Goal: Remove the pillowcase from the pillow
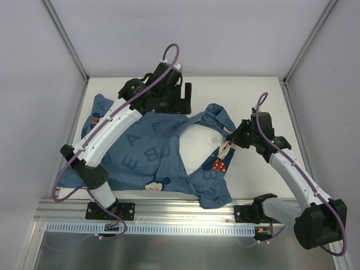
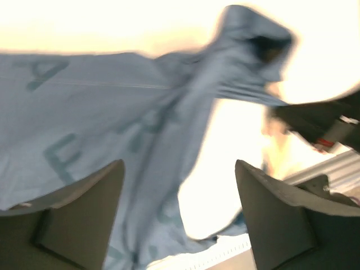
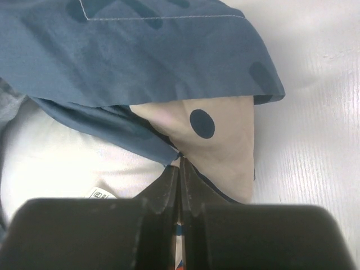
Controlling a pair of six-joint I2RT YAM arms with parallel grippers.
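The blue printed pillowcase lies spread and rumpled over the left and middle of the table. The white pillow shows through its opening at the middle. My left gripper hangs above the pillowcase's far edge, open and holding nothing. In the left wrist view its gripper looks down on blurred blue pillowcase and white pillow. My right gripper is shut on the pillowcase's opening edge. In the right wrist view the gripper pinches pillowcase fabric beside the pillow and its tag.
The white table is walled by grey panels with metal posts at the back corners. An aluminium rail carrying both arm bases runs along the near edge. The right arm shows dark in the left wrist view.
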